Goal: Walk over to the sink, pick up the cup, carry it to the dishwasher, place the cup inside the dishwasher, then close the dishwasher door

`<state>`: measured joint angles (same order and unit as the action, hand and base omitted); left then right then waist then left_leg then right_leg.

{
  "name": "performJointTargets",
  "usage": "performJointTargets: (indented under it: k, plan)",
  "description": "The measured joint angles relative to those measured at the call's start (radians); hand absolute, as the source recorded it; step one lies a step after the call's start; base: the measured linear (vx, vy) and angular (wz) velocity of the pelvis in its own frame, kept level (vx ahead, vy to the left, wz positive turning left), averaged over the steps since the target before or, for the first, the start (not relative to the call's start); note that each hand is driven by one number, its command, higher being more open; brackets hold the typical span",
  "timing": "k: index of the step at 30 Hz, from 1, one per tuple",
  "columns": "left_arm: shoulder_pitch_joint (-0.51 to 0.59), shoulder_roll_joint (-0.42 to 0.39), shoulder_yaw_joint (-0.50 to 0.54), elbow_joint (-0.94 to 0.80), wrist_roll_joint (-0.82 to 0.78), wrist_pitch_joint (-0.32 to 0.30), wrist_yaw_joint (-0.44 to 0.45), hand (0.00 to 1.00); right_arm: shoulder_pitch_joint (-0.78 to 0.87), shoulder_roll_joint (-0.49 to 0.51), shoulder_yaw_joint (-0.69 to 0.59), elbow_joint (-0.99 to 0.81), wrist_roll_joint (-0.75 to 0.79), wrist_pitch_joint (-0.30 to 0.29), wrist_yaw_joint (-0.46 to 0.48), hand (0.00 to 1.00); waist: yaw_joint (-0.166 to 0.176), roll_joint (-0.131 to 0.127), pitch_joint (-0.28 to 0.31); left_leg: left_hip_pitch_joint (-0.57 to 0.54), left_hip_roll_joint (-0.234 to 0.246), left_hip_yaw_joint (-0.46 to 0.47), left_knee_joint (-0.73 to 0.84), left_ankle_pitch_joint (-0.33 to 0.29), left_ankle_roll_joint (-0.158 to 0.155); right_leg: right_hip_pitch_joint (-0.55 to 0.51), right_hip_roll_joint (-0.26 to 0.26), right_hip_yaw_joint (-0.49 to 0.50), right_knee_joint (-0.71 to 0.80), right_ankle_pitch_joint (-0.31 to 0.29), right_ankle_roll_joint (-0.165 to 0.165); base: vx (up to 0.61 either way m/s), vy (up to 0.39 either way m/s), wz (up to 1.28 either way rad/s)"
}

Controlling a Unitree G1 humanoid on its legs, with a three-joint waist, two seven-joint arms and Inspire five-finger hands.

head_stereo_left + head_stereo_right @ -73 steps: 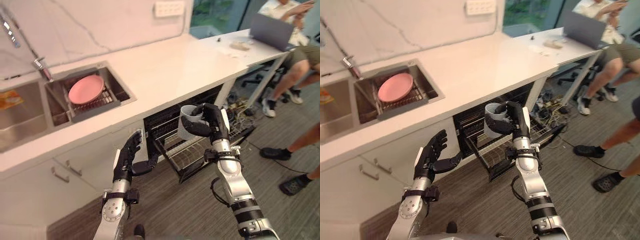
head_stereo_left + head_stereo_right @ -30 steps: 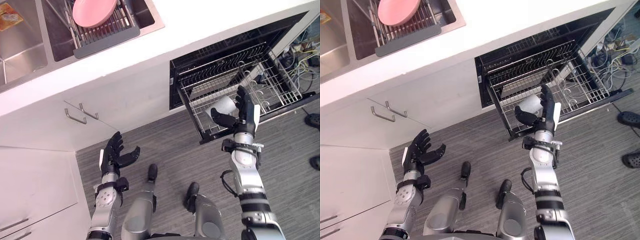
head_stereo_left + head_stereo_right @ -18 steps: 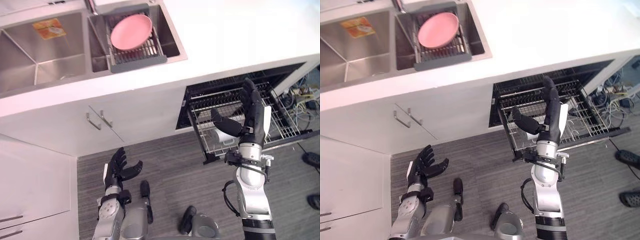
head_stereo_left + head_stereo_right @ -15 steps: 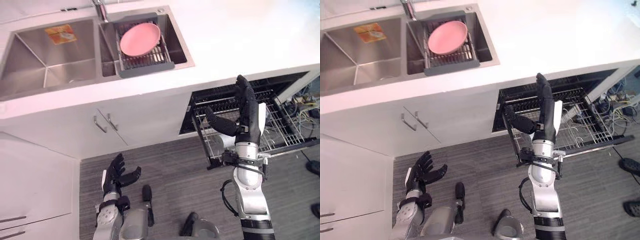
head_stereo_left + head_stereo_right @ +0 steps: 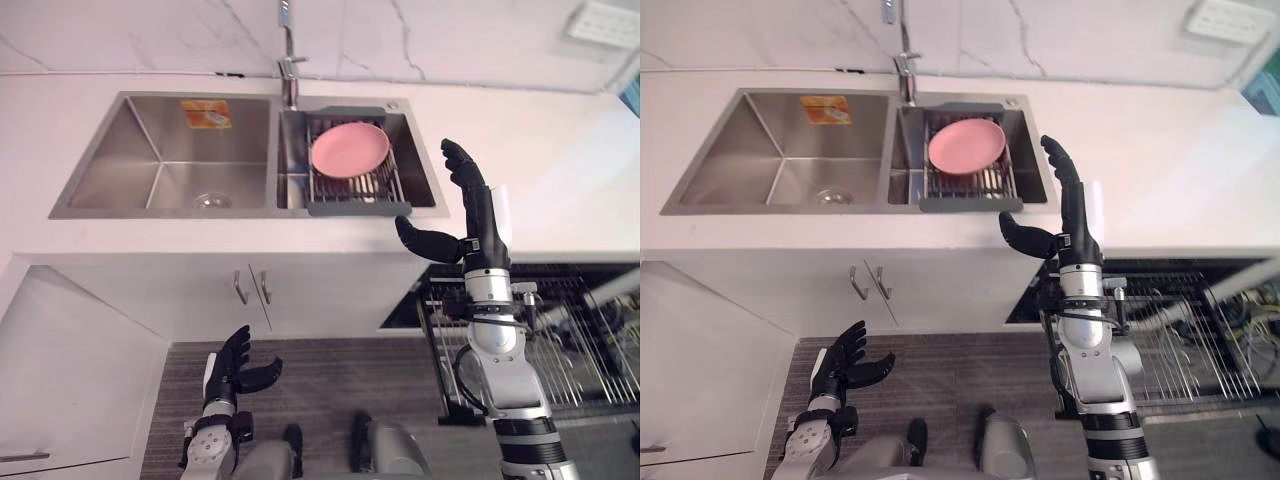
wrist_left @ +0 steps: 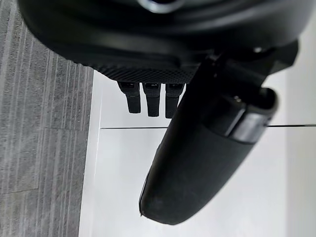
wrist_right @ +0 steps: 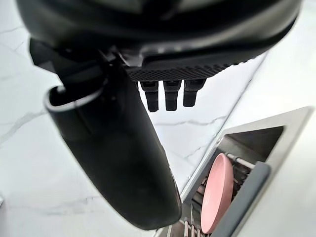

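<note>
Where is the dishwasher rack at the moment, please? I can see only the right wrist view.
Observer: The dishwasher rack is pulled out below the counter on the robot's right, so the dishwasher stands open.
Operator: Thank you. What is the left hand doing?
Observer: The left hand hangs low in front of the cabinet doors, open and holding nothing.
Operator: Is the right hand down at that rack?
Observer: No. The right hand is raised and open in front of the counter's edge, well above the rack and just right of the sink basin that holds the pink plate.
</note>
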<state>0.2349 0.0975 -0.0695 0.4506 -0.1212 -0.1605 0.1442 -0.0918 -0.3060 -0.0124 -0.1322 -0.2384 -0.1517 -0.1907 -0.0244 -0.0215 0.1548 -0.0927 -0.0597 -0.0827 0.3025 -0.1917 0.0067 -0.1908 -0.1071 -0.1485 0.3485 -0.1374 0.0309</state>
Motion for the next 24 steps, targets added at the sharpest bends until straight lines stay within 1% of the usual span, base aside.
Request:
performJointTargets:
  k: [1, 2, 4, 5, 6, 7, 8, 9, 10, 11, 12, 14, 16, 17, 18, 20, 22, 24]
  plan:
    - [0.003, -0.008, -0.002, 0.001, 0.004, 0.000, -0.004, 0.90, 0.003, -0.013, -0.002, 0.007, 0.001, 0.000, 0.001, 0.90, 0.004, 0.017, -0.005, -0.023, 0.024, 0.021, 0.055, -0.019, -0.031, 0.038, 0.018, -0.026, -0.047, 0.008, -0.010, 0.22, -0.088, 0.37]
    - [0.004, -0.011, -0.001, 0.002, 0.004, 0.000, -0.009, 0.90, 0.005, -0.021, -0.003, 0.015, 0.001, 0.001, 0.005, 0.90, 0.005, 0.020, -0.004, -0.038, 0.036, 0.034, 0.101, -0.026, -0.043, 0.065, 0.026, -0.040, -0.071, 0.012, -0.014, 0.32, -0.147, 0.35]
    - [0.011, -0.015, 0.001, 0.006, 0.004, 0.001, -0.022, 0.90, 0.005, -0.051, -0.002, 0.051, 0.003, 0.003, 0.016, 0.90, 0.023, 0.026, 0.000, -0.094, 0.089, 0.102, 0.335, -0.053, -0.090, 0.184, 0.060, -0.059, -0.158, 0.019, -0.025, 0.26, -0.110, 0.14]
    - [0.011, -0.016, 0.001, 0.009, 0.004, 0.001, -0.023, 0.90, 0.005, -0.054, -0.002, 0.052, 0.003, 0.003, 0.016, 0.90, 0.030, 0.027, 0.000, -0.104, 0.105, 0.122, 0.376, -0.066, -0.091, 0.207, 0.063, -0.057, -0.170, 0.019, -0.025, 0.21, -0.034, -0.14]
    - [0.008, -0.016, 0.001, 0.018, 0.004, 0.001, -0.028, 0.90, -0.004, -0.055, -0.002, 0.052, 0.004, -0.004, 0.014, 0.90, 0.034, 0.027, -0.001, -0.121, 0.139, 0.134, 0.353, -0.083, -0.074, 0.229, 0.062, -0.043, -0.183, 0.019, -0.024, 0.18, 0.022, -0.24]
    - [0.006, -0.016, 0.002, 0.018, 0.004, 0.001, -0.033, 0.90, -0.012, -0.056, -0.002, 0.052, 0.004, -0.008, 0.014, 0.90, 0.035, 0.031, 0.000, -0.128, 0.159, 0.131, 0.274, -0.073, -0.077, 0.228, 0.059, -0.035, -0.187, 0.019, -0.024, 0.17, 0.053, -0.24]
    - [0.003, -0.016, 0.002, 0.018, 0.004, 0.001, -0.037, 0.90, -0.016, -0.059, -0.004, 0.052, 0.004, -0.009, 0.014, 0.90, 0.032, 0.038, 0.002, -0.128, 0.169, 0.124, 0.192, -0.044, -0.076, 0.227, 0.059, -0.031, -0.189, 0.018, -0.023, 0.16, 0.145, -0.18]
    - [-0.001, -0.017, 0.002, 0.022, 0.005, 0.002, -0.041, 0.90, -0.016, -0.061, -0.009, 0.060, 0.004, -0.010, 0.013, 0.90, 0.034, 0.041, 0.009, -0.114, 0.170, 0.119, 0.096, 0.048, -0.060, 0.228, 0.057, -0.017, -0.193, 0.013, -0.003, 0.16, 0.178, -0.08]
    - [-0.001, -0.011, 0.001, 0.022, 0.004, 0.003, -0.038, 0.90, -0.016, -0.061, -0.009, 0.078, 0.001, -0.007, 0.014, 0.90, 0.028, 0.024, 0.005, -0.086, 0.134, 0.121, 0.032, 0.071, -0.047, 0.225, 0.026, -0.003, -0.210, 0.018, 0.005, 0.15, 0.187, 0.02]
    - [-0.003, -0.009, -0.002, 0.022, 0.005, 0.003, -0.040, 0.90, -0.016, -0.064, -0.011, 0.085, 0.001, -0.006, 0.014, 0.90, 0.023, 0.020, 0.004, -0.080, 0.116, 0.122, 0.011, 0.083, -0.040, 0.228, 0.011, 0.001, -0.220, 0.019, 0.008, 0.12, 0.166, 0.15]
    - [-0.003, -0.009, -0.008, 0.016, 0.005, 0.003, -0.041, 0.90, -0.017, -0.071, -0.018, 0.092, 0.000, -0.005, 0.014, 0.90, 0.019, 0.026, 0.007, -0.075, 0.096, 0.124, 0.000, 0.092, -0.028, 0.237, -0.006, 0.003, -0.235, 0.024, 0.017, 0.07, 0.129, 0.15]
    - [0.003, -0.004, -0.006, 0.010, 0.005, 0.003, -0.040, 0.90, -0.017, -0.071, -0.017, 0.111, -0.002, -0.003, 0.018, 0.90, 0.024, 0.028, 0.009, -0.063, 0.084, 0.126, -0.002, 0.094, -0.024, 0.253, -0.018, 0.007, -0.248, 0.028, 0.023, 0.06, 0.109, 0.06]
    - [0.011, 0.011, -0.006, 0.010, 0.011, 0.003, -0.041, 0.90, -0.017, -0.071, -0.018, 0.124, -0.008, -0.001, 0.019, 0.90, 0.027, 0.027, 0.008, -0.042, 0.080, 0.126, -0.031, 0.095, -0.023, 0.261, -0.020, 0.020, -0.250, 0.030, 0.025, 0.03, 0.041, -0.03]
    - [0.025, 0.024, -0.006, 0.011, 0.027, 0.003, -0.045, 0.90, -0.024, -0.071, -0.017, 0.128, -0.036, -0.002, 0.019, 0.90, 0.028, 0.027, 0.008, -0.017, 0.077, 0.138, -0.076, 0.114, -0.020, 0.254, -0.024, 0.039, -0.251, 0.034, 0.031, 0.00, 0.001, -0.14]
    - [0.027, 0.025, -0.006, 0.011, 0.029, 0.003, -0.046, 0.90, -0.026, -0.072, -0.017, 0.129, -0.041, -0.002, 0.019, 0.90, 0.028, 0.027, 0.008, -0.013, 0.076, 0.141, -0.088, 0.119, -0.020, 0.252, -0.025, 0.042, -0.253, 0.035, 0.033, -0.03, -0.012, -0.25]
    - [0.033, 0.024, -0.008, 0.011, 0.044, 0.002, -0.058, 0.90, -0.041, -0.089, -0.017, 0.163, -0.047, -0.001, 0.019, 0.90, 0.022, 0.026, 0.007, 0.010, 0.071, 0.158, -0.167, 0.167, -0.020, 0.238, -0.030, 0.059, -0.265, 0.048, 0.055, -0.04, -0.023, -0.19]
    - [0.033, 0.023, -0.021, 0.013, 0.045, 0.002, -0.062, 0.90, -0.052, -0.102, -0.017, 0.209, -0.073, 0.009, 0.019, 0.90, 0.008, 0.024, 0.008, 0.025, 0.072, 0.158, -0.213, 0.196, -0.021, 0.230, -0.029, 0.059, -0.265, 0.054, 0.058, -0.06, -0.026, -0.05]
    - [0.034, 0.020, -0.038, 0.018, 0.046, 0.002, -0.066, 0.90, -0.052, -0.115, -0.017, 0.243, -0.083, 0.022, 0.018, 0.90, 0.004, 0.023, 0.009, 0.045, 0.075, 0.160, -0.253, 0.220, -0.022, 0.229, -0.023, 0.064, -0.265, 0.059, 0.057, -0.08, -0.030, -0.06]
